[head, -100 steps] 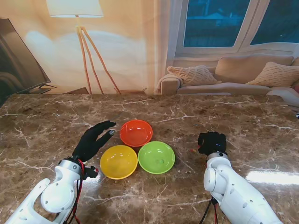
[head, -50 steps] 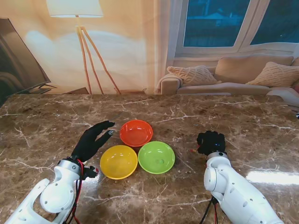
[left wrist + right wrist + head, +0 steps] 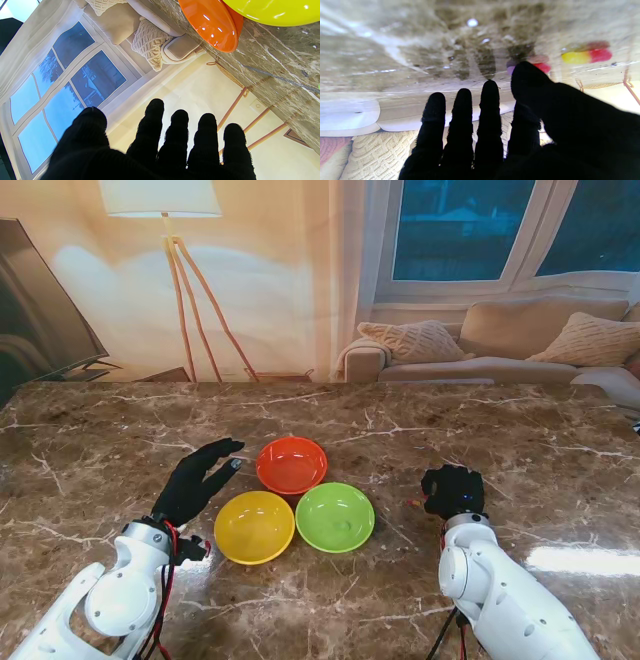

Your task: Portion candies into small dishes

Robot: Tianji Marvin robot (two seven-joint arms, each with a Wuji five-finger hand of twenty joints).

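Candies (image 3: 586, 55) lie on our counter (image 3: 520, 445) just beyond our right hand (image 3: 453, 488), a yellow-and-red one and a red one beside the thumb tip; its fingers (image 3: 461, 110) are straight and apart, grasping nothing. Our left hand (image 3: 198, 477) hovers released, fingers spread, left of the orange dish (image 3: 291, 464). The yellow dish (image 3: 254, 526) and green dish (image 3: 335, 517) sit touching it, nearer to us.
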